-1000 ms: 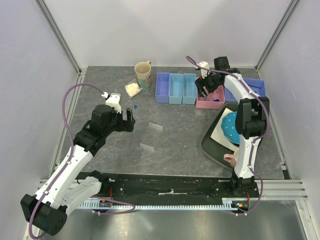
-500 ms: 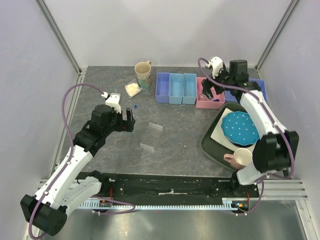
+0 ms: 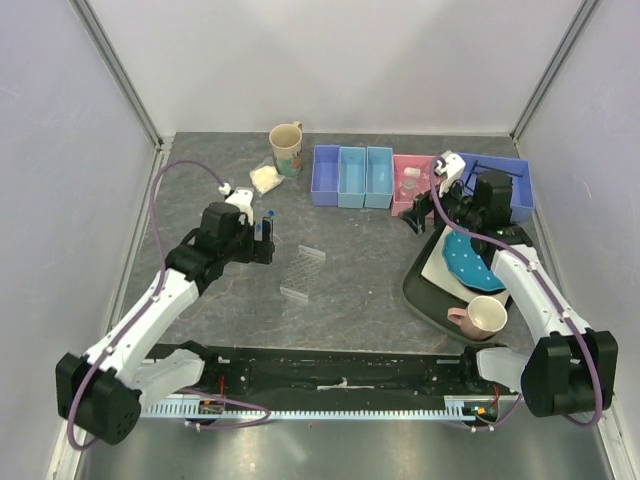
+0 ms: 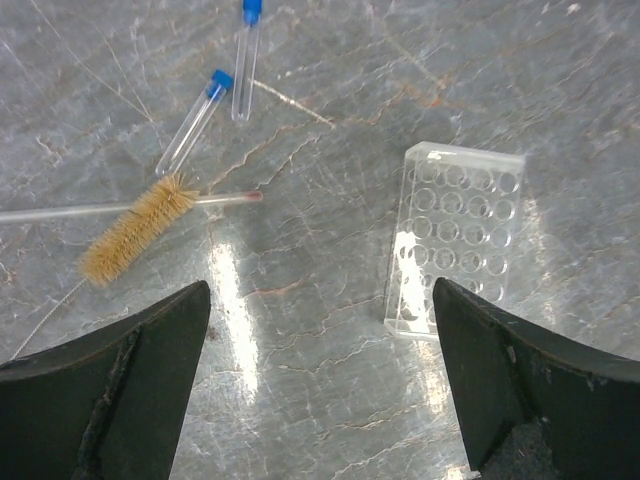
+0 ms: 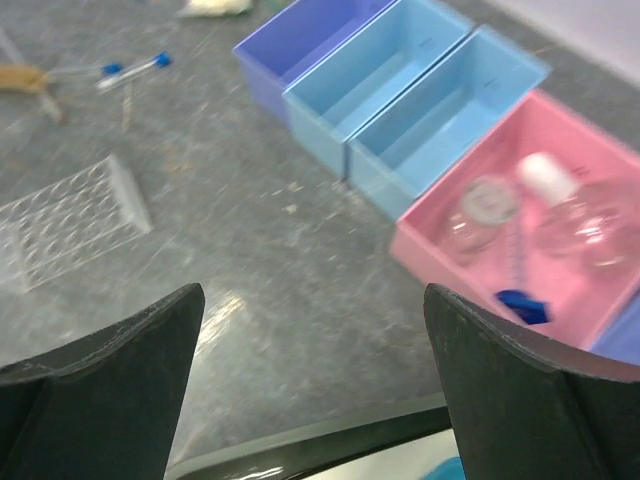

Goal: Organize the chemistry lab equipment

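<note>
The left gripper (image 4: 320,290) was held wide open above the grey table (image 3: 350,300), and nothing was gripped in it. Below it, the clear plastic tube rack (image 4: 455,240) was seen lying flat on the table. Two tiny blue-capped clear tubes (image 4: 195,120) were laid on the table well apart from the rack, not in its holes. Just beside them, a bristly brown brush (image 4: 135,228) was laid across a thin clear rod (image 4: 225,199).

The right gripper (image 5: 312,295) was spread open too, with nothing held in it. It was kept above the table near the pink bin (image 5: 440,250). Inside that bin, the small white-stoppered clear flask (image 5: 585,225) was seen, with a round clear thing (image 5: 480,205) beside it and a blue piece (image 5: 520,305) by the front wall. The picture was too blurred for the blue piece to be named. Three blue bins (image 5: 380,70) were lined up side by side, touching the pink bin.

At the far side of the table, the bag of pale powder (image 3: 265,179) was seen just beside the cream mug (image 3: 287,148).
</note>
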Controlling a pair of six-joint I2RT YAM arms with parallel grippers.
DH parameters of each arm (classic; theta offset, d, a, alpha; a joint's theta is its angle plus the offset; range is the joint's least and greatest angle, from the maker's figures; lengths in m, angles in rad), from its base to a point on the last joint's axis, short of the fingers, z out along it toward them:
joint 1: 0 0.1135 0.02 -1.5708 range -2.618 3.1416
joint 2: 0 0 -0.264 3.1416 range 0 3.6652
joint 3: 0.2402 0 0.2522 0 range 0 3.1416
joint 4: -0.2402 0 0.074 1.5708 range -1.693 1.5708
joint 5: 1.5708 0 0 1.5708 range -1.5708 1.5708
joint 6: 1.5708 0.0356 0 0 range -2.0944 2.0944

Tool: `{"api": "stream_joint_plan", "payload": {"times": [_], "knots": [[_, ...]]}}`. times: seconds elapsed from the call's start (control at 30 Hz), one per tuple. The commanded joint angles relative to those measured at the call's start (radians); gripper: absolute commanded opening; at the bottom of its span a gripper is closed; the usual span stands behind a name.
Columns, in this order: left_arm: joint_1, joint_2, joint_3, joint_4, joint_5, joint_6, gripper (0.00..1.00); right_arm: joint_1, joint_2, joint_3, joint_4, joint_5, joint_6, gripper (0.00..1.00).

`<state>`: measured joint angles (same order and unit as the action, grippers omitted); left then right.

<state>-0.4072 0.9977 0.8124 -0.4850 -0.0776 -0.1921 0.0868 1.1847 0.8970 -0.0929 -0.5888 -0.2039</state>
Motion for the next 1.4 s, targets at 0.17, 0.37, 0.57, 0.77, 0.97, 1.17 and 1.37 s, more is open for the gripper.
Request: {"api": "stream_joint_plan", "payload": {"times": [0.17,0.37,0.57,0.77,0.97,1.17,1.37], "knots": [[0.002,0.243,0.131,-0.113,-0.274,0.069,0.95,-0.027,-0.017,-0.121,0.162,-0.250,0.061,0.98],[0.002,0.424,0.189,-0.144,-0.457,0.100,0.92,-0.030,-0.025,-0.106,0.133,-0.243,0.061,0.98],[0.002,0.545,0.209,-0.101,-0.505,0.238,0.84,-0.030,-0.030,-0.099,0.125,-0.227,0.060,0.98],[0.004,0.581,0.289,-0.053,-0.395,0.267,0.82,-0.030,-0.033,-0.098,0.124,-0.223,0.060,0.98],[0.013,0.709,0.445,-0.136,-0.257,0.280,0.71,-0.030,-0.036,-0.104,0.127,-0.210,0.054,0.98],[0.109,0.775,0.605,-0.150,-0.091,0.203,0.67,-0.029,-0.034,-0.107,0.128,-0.204,0.051,0.98],[0.284,0.849,0.718,-0.148,0.180,0.042,0.59,-0.030,-0.031,-0.107,0.128,-0.200,0.047,0.98]]}}
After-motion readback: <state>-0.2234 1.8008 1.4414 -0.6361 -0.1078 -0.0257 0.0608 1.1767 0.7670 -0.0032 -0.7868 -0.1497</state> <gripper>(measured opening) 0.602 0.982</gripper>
